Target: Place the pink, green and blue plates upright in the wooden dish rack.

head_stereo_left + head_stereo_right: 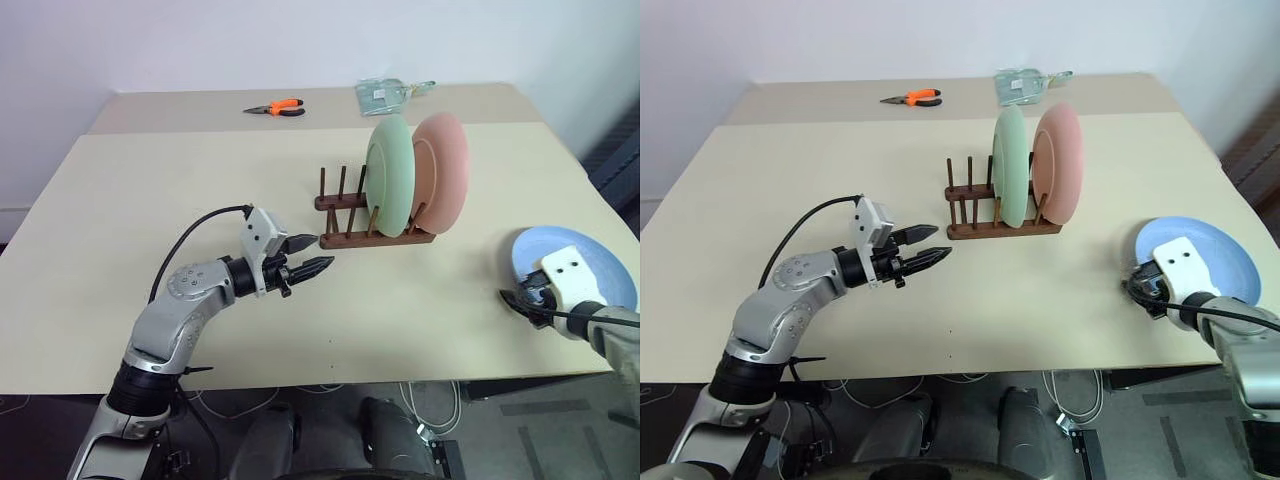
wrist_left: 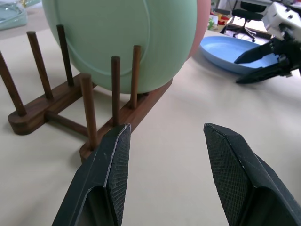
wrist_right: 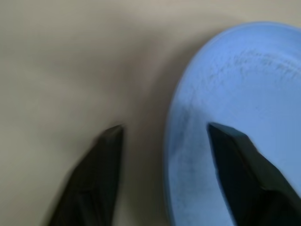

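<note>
Green plate (image 1: pixel 390 172) and pink plate (image 1: pixel 443 170) stood in the wooden dish rack (image 1: pixel 372 215). Blue plate (image 1: pixel 585 262) lay at 4 o'clock, right gripper (image 3: pixel 164 134) fingers spread astride its rim; left gripper (image 1: pixel 312 256) fingers spread, empty.

Desk (image 1: pixel 150 200): pale beige top, a second, darker slab butted against its far edge.
Pliers (image 1: pixel 275 108): orange-handled, lay flat on the far slab, left of centre.
Clear plastic packet (image 1: pixel 385 94): lay on the far slab, well right of the pliers.
Cables (image 1: pixel 425 400): lay on the floor under the near edge.
</note>
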`<state>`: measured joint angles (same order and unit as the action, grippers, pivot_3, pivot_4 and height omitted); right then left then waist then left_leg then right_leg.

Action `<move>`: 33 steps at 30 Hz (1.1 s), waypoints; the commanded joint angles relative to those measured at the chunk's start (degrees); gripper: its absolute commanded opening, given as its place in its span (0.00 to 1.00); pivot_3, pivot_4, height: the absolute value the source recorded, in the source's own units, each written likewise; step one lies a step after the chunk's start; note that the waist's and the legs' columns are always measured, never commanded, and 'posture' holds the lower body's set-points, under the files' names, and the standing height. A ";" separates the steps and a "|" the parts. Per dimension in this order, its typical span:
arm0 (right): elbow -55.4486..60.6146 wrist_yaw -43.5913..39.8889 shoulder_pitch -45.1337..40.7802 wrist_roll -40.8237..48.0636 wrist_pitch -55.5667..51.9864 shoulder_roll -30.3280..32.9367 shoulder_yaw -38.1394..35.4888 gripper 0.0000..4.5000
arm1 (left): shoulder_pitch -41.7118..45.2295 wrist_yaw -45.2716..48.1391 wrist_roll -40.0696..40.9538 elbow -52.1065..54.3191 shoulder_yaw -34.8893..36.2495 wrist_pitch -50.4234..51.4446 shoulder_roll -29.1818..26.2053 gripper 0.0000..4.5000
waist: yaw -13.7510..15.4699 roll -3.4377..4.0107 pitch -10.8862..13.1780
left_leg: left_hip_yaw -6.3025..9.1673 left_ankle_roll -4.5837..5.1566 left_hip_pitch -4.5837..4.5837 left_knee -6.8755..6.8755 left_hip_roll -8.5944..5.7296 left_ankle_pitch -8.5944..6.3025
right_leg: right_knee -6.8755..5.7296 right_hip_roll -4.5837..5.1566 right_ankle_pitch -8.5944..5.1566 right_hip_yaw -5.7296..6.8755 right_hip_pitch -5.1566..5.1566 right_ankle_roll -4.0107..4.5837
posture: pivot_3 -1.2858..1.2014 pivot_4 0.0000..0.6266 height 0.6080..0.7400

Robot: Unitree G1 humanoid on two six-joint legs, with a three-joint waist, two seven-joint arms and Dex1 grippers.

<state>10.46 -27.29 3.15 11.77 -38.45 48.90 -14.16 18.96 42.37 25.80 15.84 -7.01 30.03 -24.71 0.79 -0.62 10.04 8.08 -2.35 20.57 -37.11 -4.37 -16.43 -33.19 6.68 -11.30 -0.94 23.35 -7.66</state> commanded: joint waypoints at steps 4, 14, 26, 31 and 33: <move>0.74 1.17 -5.28 -3.87 4.51 1.78 -1.62 0.01 | -0.23 -0.26 0.67 2.21 1.70 -0.21 -0.40 0.57 | -0.29 -0.02 0.02 | -0.06 0.03 -0.03 0.00 0.00 -0.02 | 0.01 0.00 0.00 -0.06 0.00 -0.01 | 0.52 0.24 1.00; 9.78 2.14 -45.36 12.97 5.00 -6.70 -3.40 0.01 | -2.80 0.24 -0.57 0.80 3.66 -1.19 -3.22 0.57 | -1.73 0.41 0.30 | -0.17 0.03 -0.14 0.18 0.11 -0.02 | -0.06 -0.07 0.02 -0.15 0.10 -0.02 | 0.52 0.24 1.00; 7.10 25.97 -59.45 55.08 -13.69 -42.60 -1.61 0.01 | -5.28 -1.60 -1.56 0.66 5.10 -2.06 -2.28 0.57 | -0.76 -0.03 0.07 | 0.04 0.07 -0.03 0.26 0.14 -0.07 | -0.13 -0.11 0.18 -0.22 0.34 0.23 | 0.52 0.24 1.00; 4.38 34.23 -54.92 56.85 -14.90 -46.24 0.04 0.01 | -7.27 -2.26 -1.23 2.65 5.73 -1.81 -2.49 0.57 | -0.55 -0.02 0.06 | -0.02 0.05 0.00 0.29 0.12 -0.06 | -0.19 -0.17 0.22 -0.20 0.41 0.18 | 0.52 0.24 1.00; 4.34 36.14 -54.28 58.28 -14.54 -46.65 -0.23 0.01 | -7.61 -2.45 -1.15 2.98 5.83 -1.70 -2.45 0.57 | -0.64 0.01 0.08 | -0.08 0.05 0.00 0.29 0.10 -0.06 | -0.19 -0.16 0.22 -0.21 0.41 0.18 | 0.52 0.24 1.00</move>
<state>13.01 7.53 -49.71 67.91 -53.79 2.78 -13.90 11.24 40.14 24.31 16.10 -2.46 29.23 -26.92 0.15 -0.61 10.12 7.99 -2.29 20.59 -36.82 -4.26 -16.49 -33.39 6.50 -11.09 -1.14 23.80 -7.48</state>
